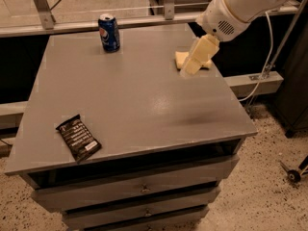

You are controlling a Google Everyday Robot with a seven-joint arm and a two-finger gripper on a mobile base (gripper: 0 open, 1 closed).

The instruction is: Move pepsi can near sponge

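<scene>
The pepsi can (109, 32), blue with a silver top, stands upright at the far left of the grey table top (139, 100). The pale yellow sponge (179, 57) lies at the far right of the table, mostly covered in this view by my gripper. My gripper (190, 68) hangs cream-coloured from the white arm (236, 8) that reaches in from the upper right. It is above the table in front of the sponge, far to the right of the can. It holds nothing that I can see.
A flat black snack packet (78, 137) lies near the table's front left corner. The table has drawers (139, 189) below. A metal rail (96, 25) runs behind it. Speckled floor and a white cable (262, 66) are to the right.
</scene>
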